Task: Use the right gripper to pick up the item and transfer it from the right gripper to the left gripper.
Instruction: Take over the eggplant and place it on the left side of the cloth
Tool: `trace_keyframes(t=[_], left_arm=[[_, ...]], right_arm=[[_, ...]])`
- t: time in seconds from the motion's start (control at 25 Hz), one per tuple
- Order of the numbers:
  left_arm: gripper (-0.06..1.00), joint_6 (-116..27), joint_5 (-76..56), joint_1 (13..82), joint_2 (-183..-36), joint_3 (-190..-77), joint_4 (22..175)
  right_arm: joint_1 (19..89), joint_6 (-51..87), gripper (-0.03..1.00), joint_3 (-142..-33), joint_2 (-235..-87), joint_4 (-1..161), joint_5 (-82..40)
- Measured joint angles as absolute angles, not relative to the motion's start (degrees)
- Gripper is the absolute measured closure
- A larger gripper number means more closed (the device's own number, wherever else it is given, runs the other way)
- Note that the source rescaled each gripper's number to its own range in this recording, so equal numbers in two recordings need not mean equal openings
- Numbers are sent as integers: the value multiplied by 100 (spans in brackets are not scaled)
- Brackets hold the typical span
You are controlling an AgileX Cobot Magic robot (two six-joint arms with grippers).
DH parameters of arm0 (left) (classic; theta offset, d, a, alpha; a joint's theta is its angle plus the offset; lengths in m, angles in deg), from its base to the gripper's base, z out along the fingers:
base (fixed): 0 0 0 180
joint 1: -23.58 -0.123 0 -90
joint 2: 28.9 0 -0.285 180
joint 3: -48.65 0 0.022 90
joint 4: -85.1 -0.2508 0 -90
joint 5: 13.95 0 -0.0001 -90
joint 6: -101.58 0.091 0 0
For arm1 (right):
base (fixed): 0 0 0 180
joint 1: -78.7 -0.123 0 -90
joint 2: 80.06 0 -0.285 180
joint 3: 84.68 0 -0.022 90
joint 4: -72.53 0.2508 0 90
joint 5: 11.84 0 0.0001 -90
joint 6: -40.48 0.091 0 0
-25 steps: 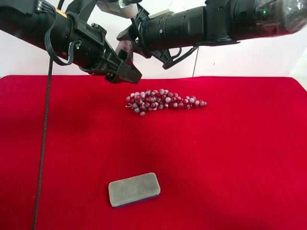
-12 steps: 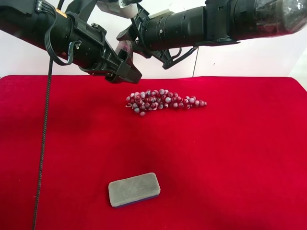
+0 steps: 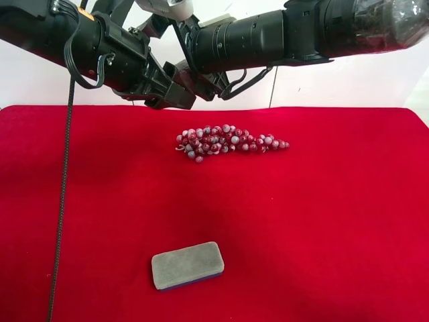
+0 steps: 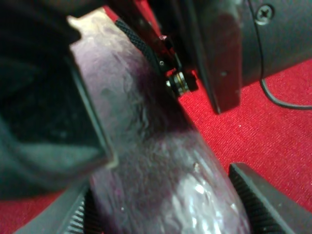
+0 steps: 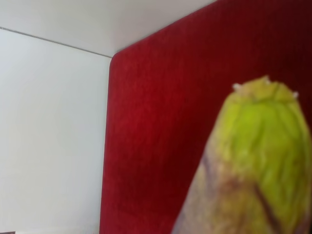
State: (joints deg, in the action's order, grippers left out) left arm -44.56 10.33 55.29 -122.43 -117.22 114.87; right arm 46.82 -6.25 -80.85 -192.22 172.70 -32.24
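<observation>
The item, a dark purple eggplant toy, is pinched between the ribbed fingers of my left gripper, which is shut on it. Its yellow-green tip fills the lower right of the right wrist view close to the lens. In the exterior high view both claws meet high above the cloth at the back left. There the left gripper is on the cabled arm and the right gripper is on the glossy arm. The item is hidden between them there. The right gripper's jaws stand spread, and one finger is clear of the toy.
A cluster of red-grey grapes lies on the red cloth below the two claws. A grey eraser block sits near the front. A loose black cable hangs down at the view's left.
The right gripper's jaws have spread apart from the item. The left gripper has closed tighter on it. Both arms have stayed at about the same place.
</observation>
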Motion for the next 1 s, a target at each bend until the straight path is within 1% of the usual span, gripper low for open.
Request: trace_keyframes(t=[0.76, 1.0], left_arm=[[84, -4454, 1035, 5529, -12243, -11722, 11497], [91, -4438, 1032, 5548, -12225, -11728, 11483]], right_arm=[[4682, -625, -3, -8085, -19196, 17155, -3230], [4682, -619, -3, -8085, -18882, 16359, -3084]])
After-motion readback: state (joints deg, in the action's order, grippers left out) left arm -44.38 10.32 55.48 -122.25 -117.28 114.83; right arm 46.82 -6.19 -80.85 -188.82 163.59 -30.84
